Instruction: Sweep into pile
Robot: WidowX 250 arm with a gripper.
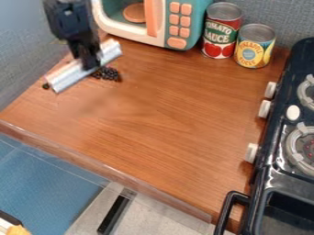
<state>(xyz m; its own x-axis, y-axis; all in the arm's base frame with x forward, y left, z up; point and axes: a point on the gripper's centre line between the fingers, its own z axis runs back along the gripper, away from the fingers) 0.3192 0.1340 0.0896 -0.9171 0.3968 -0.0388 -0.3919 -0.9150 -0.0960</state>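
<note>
A grey wall [25, 59] rose beside the pincer [87, 62]. A wooden counter [147, 133] lay beneath it, blue floor [43, 183] well apart.

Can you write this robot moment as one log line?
task: sweep into pile | gripper at whitish bar | dark bits bunched beside bar | stray bit near bar's lower end

1. We see a robot arm [66, 16] in black, its upper part a chunky, boxy housing with uneven, stepped edges.
2. On that housing we notice a few small, paler bluish-grey patches, too blurred for us to call markings, screws or highlights.
3. Below it, we find the tool [89, 65] black as well, much slimmer than the housing, with an angular, jagged outline.
</note>
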